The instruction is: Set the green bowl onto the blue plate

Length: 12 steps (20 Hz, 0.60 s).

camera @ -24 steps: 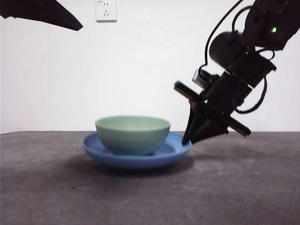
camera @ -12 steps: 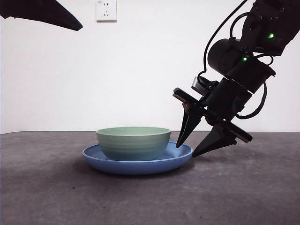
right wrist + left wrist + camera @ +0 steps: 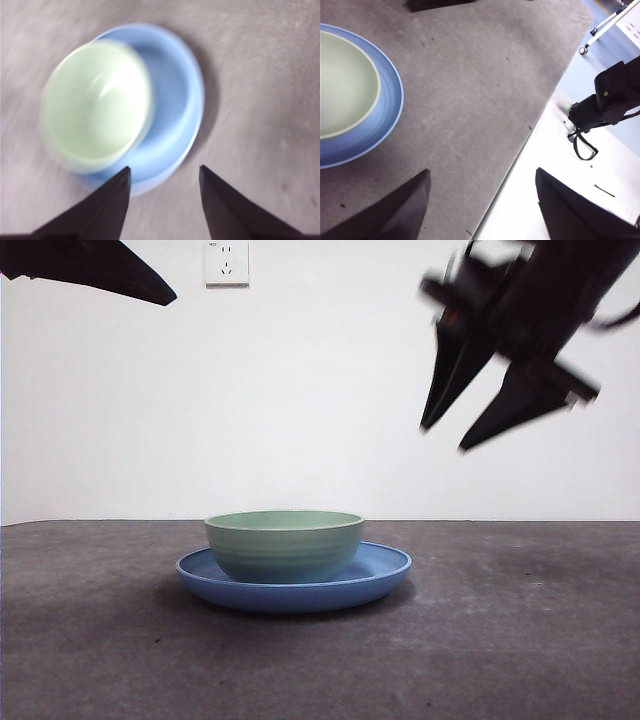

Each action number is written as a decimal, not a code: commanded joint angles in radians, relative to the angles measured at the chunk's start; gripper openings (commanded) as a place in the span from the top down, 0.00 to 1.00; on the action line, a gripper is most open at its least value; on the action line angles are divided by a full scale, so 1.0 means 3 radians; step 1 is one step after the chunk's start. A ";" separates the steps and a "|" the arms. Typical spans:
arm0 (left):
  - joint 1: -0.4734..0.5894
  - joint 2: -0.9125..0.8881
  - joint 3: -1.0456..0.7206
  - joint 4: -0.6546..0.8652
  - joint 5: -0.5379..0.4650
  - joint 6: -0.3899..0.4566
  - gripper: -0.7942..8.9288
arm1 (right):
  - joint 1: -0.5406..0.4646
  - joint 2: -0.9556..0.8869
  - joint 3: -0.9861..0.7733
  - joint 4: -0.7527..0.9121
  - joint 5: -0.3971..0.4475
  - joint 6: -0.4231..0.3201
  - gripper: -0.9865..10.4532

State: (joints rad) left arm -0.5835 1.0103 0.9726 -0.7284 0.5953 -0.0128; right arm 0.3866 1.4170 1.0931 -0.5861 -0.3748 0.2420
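The green bowl stands upright on the blue plate in the middle of the table, set toward one side of the plate. Both show in the right wrist view, the bowl on the plate, and in the left wrist view, bowl and plate. My right gripper is open and empty, blurred, high above and to the right of the plate; it also shows in its own wrist view. My left gripper is open and empty, away from the dishes.
The dark grey table ends at an edge beyond the plate in the left wrist view. The waiting left arm shows as a black tip at the top left. A wall socket is on the white wall.
The right gripper opened beside the plate's right rim, then rose well above the table with its jaws open. The bowl and plate settled flat and stay put.
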 commanded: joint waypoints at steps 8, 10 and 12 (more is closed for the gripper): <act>-0.0023 0.0018 0.0033 0.0034 0.0013 0.0043 0.57 | 0.0315 -0.1010 0.0065 -0.0835 -0.0005 -0.0524 0.72; -0.0023 0.0018 0.0033 0.0034 0.0013 0.0043 0.57 | 0.0380 -0.1165 0.0064 -0.0941 -0.0005 -0.0521 0.72; -0.0023 0.0018 0.0033 0.0034 0.0013 0.0043 0.57 | 0.0444 -0.1289 0.0062 -0.1047 -0.0005 -0.0520 0.72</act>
State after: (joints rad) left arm -0.5835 1.0103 0.9726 -0.7280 0.5953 -0.0128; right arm 0.5095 1.0256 1.0931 -0.8978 -0.3748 0.1005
